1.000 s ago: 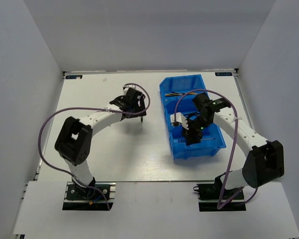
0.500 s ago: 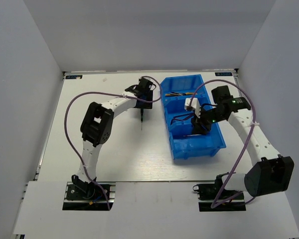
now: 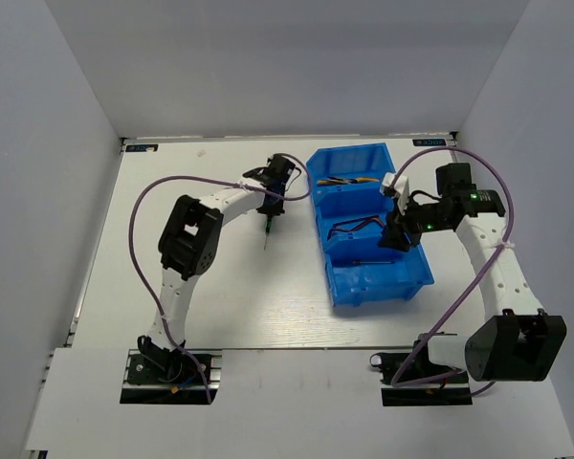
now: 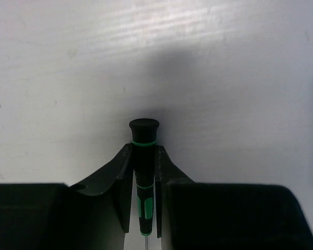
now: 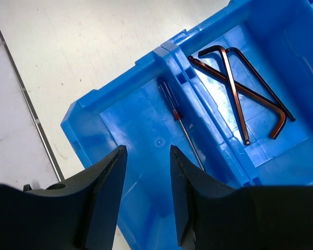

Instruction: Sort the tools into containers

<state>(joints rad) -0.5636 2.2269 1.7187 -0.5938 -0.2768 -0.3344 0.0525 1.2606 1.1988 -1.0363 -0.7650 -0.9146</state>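
Observation:
My left gripper (image 4: 143,152) is shut on the dark-green-handled screwdriver (image 4: 144,130), with a jaw pressed against each side of the handle. From above, this screwdriver (image 3: 267,228) hangs under the left gripper (image 3: 271,205), just left of the blue bin (image 3: 378,290). My right gripper (image 5: 147,151) stands open and empty over the bin's near compartment (image 5: 141,130). A blue-handled screwdriver (image 5: 169,98) lies in that compartment. Dark hex keys (image 5: 240,96) lie in the middle one. Yellow-handled pliers (image 3: 349,180) lie in the far one.
The white table (image 3: 191,277) spreads out left of the bin, which takes up the right half. Purple cables (image 3: 148,206) loop off both arms. Grey walls close in the back and sides. The arm bases (image 3: 167,368) sit at the near edge.
My left gripper has shut on the green-handled screwdriver and shifted slightly toward the bin. My right arm has swung up and right, from low in the near compartment to above the bin's right side.

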